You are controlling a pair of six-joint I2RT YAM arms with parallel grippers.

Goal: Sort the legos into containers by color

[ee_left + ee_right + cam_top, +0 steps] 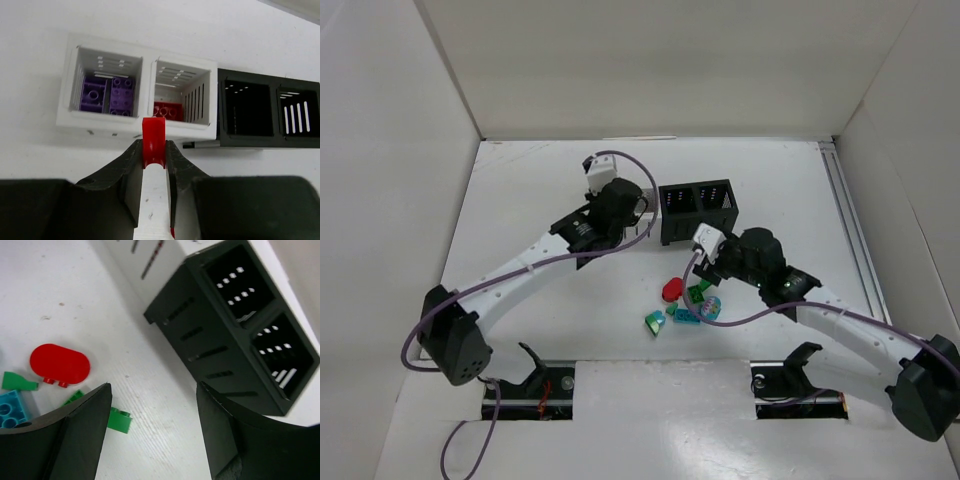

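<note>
"On the bench (520, 180), what lies around the containers (148, 67)?"

"White walls (650, 60) enclose the white bench. Two arms reach in from the near edge. The left arm (520, 268) hangs over the white end of the row. The right arm (840, 322) sits just in front of the black end, with a loose heap of legos (685, 305) beside it."

"How do the containers and bricks look?"

"Four square open-top bins with slotted sides are joined in a row, two white, then two black. The outer white bin holds purple bricks (106, 95); the next white bin holds a red brick (167, 110). The heap has a flat red oval piece (60, 363), green pieces (120, 420) and a teal brick (11, 410)."

"And the jaws?"

"The left jaws are clamped on a red lego (153, 140), lined up with the near wall of the bin holding the red brick. Whether it is above or in front of that wall cannot be told. The right jaws stand apart, holding nothing, over bare bench between the heap and the black bins."

"What does one camera show that another misses?"

"From above, the left arm hides most of the white bins, and only the black pair (697, 208) shows fully. The left wrist camera shows all four bins and their contents."
</note>
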